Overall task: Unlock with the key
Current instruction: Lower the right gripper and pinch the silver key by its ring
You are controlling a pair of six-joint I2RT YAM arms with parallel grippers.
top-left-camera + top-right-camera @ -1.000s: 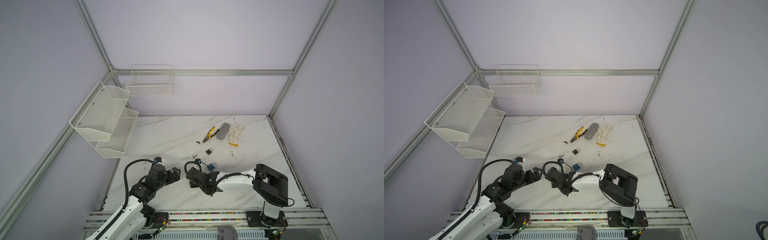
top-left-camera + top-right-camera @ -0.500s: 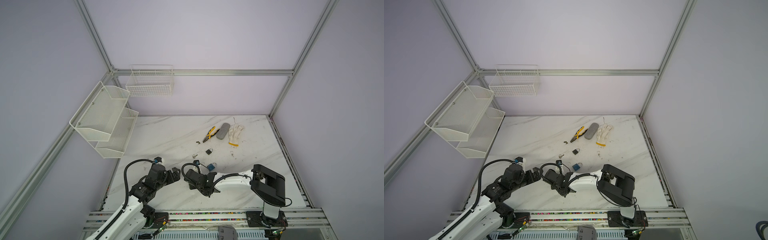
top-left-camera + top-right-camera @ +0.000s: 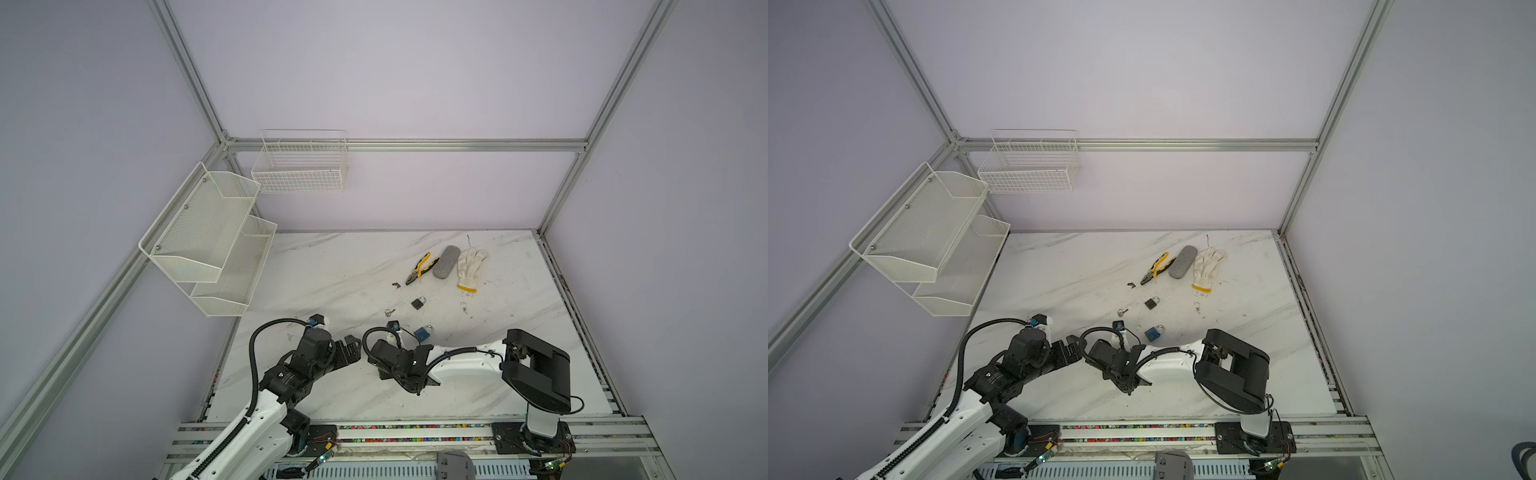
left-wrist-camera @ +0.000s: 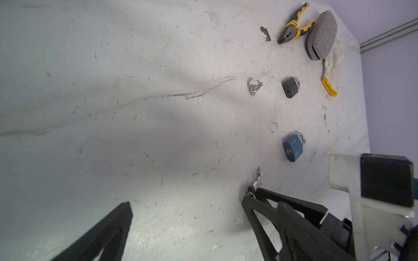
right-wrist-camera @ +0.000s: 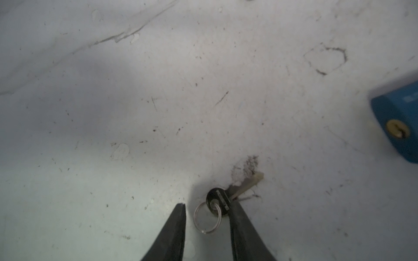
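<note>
**Right gripper straddles the key, jaws apart**

Right gripper (image 5: pixel 207 204) sits low over the marble tabletop (image 5: pixel 135 113) with its jaws parted and pinching nothing. In the right wrist view we see the key (image 5: pixel 218 200) lying flat on the marble in the gap between the two black fingers. Its round head is right against the inner edge of one finger (image 5: pixel 237 217). The other finger stands clear of it, with bare table showing between that fingertip and the split ring (image 5: pixel 195 217).

We find the same key (image 4: pixel 255 183) in the left wrist view, just past the tip of the right gripper's finger. In both top views the arm's wrist covers it.

The key is small, with a black round head carrying a pale label too blurred to read. Its short, pale metal blade points away from the gripper, roughly toward the blue padlock (image 5: pixel 398 126). A thin silver ring runs through the hole in the head and lies flat, trailing back between the fingers. A dark scuffed patch marks the marble beside the blade.

The padlock lies near the key but apart from it, with its brass keyway (image 5: pixel 397 131) turned toward the camera.

The left gripper (image 3: pixel 353 349) is spread wide, holds nothing, and sits close beside the right one.
</note>
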